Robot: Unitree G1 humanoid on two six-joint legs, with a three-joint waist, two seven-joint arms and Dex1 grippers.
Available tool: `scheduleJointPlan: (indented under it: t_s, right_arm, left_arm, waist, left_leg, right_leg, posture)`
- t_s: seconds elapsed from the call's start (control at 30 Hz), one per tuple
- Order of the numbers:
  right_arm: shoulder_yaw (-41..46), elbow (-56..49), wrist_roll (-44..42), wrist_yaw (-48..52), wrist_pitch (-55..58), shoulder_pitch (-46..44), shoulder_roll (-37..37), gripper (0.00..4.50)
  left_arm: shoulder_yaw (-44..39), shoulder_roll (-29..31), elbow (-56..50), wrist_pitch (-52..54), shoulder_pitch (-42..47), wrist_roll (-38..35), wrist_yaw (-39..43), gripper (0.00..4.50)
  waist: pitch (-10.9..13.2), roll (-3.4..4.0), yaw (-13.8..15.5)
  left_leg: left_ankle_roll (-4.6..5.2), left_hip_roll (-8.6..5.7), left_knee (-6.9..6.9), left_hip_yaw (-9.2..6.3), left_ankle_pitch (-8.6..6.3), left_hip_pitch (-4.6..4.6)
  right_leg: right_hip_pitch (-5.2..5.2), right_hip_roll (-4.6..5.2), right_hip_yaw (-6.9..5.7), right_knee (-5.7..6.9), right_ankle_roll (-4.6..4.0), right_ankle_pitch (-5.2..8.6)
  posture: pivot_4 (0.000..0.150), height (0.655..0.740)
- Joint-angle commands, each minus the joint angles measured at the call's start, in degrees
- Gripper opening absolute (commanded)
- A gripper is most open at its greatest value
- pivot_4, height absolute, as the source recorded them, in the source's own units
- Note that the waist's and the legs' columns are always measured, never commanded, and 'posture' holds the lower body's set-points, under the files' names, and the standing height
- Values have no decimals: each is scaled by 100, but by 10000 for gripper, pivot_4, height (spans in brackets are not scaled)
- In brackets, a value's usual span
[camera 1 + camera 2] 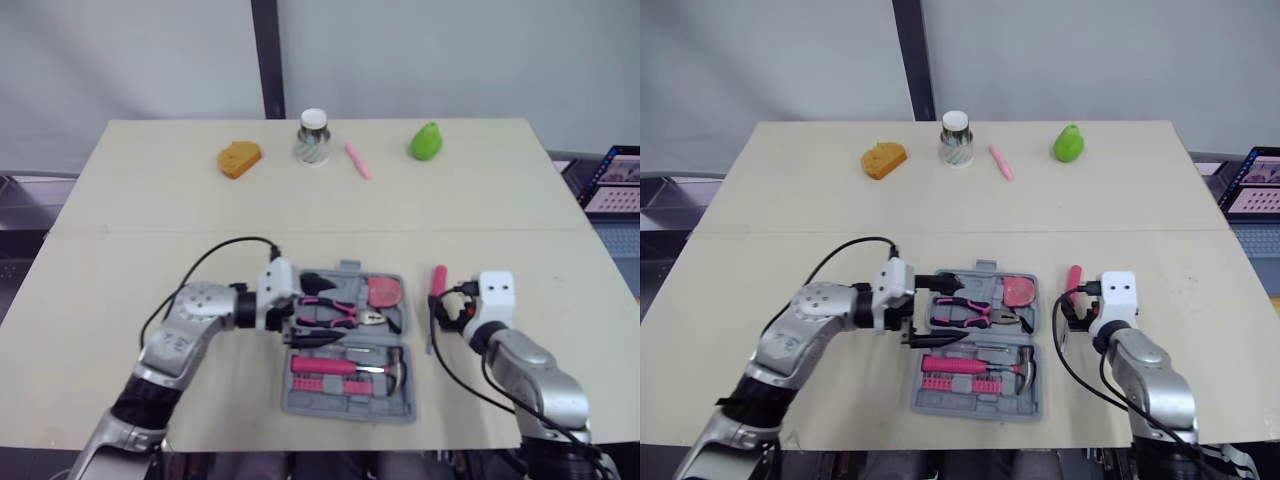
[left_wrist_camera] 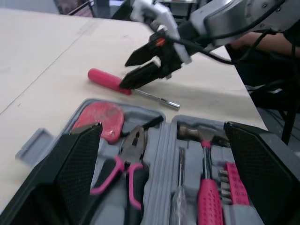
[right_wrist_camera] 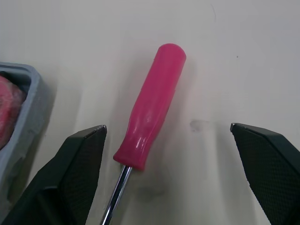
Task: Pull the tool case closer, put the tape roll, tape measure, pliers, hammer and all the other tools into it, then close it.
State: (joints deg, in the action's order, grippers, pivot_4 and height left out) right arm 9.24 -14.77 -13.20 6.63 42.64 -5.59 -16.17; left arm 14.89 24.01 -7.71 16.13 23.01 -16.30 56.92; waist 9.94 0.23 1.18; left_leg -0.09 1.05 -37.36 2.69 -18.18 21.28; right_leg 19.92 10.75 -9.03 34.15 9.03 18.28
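Screwdriver (image 3: 152, 107): glossy pink plastic handle, shiny metal shaft; tool case (image 1: 398, 400) matt grey plastic.

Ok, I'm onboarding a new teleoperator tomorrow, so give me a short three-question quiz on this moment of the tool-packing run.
1. True or false: the pink-handled metal screwdriver already lies inside the open grey plastic tool case.
2. Multiple choice: on the beige table, the screwdriver lies to the case's A) left, B) right, C) far side, by the robot's own sides.
3. Fill in: the left gripper, over the case, and the right gripper, at the screwdriver, both have their fingers ____.

Key: 1 false; 2 B; 3 open.
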Motion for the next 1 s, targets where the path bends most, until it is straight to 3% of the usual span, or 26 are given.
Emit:
scheduleJointPlan:
  t_s: [0.03, 0.27, 0.37, 0.57, 0.6, 0.7, 0.8, 1.0]
  right_arm:
    - [44, -18, 198, -341, -140, -62, 189, 45000]
    - [0, 53, 346, -497, -175, -11, 455, 45000]
    - [-45, 100, 418, -525, -222, 65, 540, 36965]
    - [19, 108, 433, -578, -294, 125, 667, 6370]
    - [35, 103, 438, -589, -316, 132, 676, 3625]
    - [-18, -102, 405, -317, -475, 206, 486, 3822]
    - [-231, -674, 268, 381, -332, 307, -158, 3822]
    - [-618, -2112, -723, 2465, 617, 266, -2227, 3822]
  left_arm:
    - [66, -304, 150, -280, 188, 146, -244, 44494]
    - [41, -657, 280, -347, 283, 259, -626, 44494]
    - [31, -696, 272, -316, 294, 257, -679, 45000]
    - [22, -651, 260, -299, 261, 238, -651, 45000]
    - [17, -647, 266, -301, 262, 234, -646, 45000]
    - [-15, -607, 311, -338, 245, 224, -608, 45000]
    - [-115, -357, 258, -379, 101, 171, -419, 45000]
    - [-757, 855, 15, -614, -624, -206, 484, 45000]
  waist:
    - [0, 0, 2]
    - [0, 0, 3]
    - [0, 0, 3]
    - [0, 0, 8]
    - [0, 0, 9]
    - [0, 0, 9]
    - [0, 0, 1]
    - [1, 1, -107]
  left_leg:
    - [0, 0, 0, 0, 0, 2]
    - [0, 1, -4, 0, 0, 2]
    - [0, 1, -4, 0, 0, 2]
    - [0, 1, -5, -1, 0, 2]
    - [0, 1, -5, -1, 0, 2]
    - [0, 1, -4, -1, 0, 2]
    - [1, 0, -4, 2, 0, 4]
    - [1, 17, 12, 16, -1, 6]
  right_leg:
    - [1, 0, 0, 0, 0, 0]
    - [1, 0, 3, 1, 0, 0]
    - [1, 0, 3, 1, 0, 0]
    - [1, -1, 3, 2, 0, 0]
    - [1, 0, 3, 1, 0, 0]
    - [1, 0, 3, 1, 0, 0]
    - [3, 0, 7, -2, 0, 0]
    - [26, -15, 13, 1, -4, 1]
  posture:
    - [1500, 7400]
    - [1500, 7400]
    - [1500, 7400]
    - [1500, 7400]
    - [1500, 7400]
    - [1500, 7400]
    - [1500, 7400]
    - [1500, 7400]
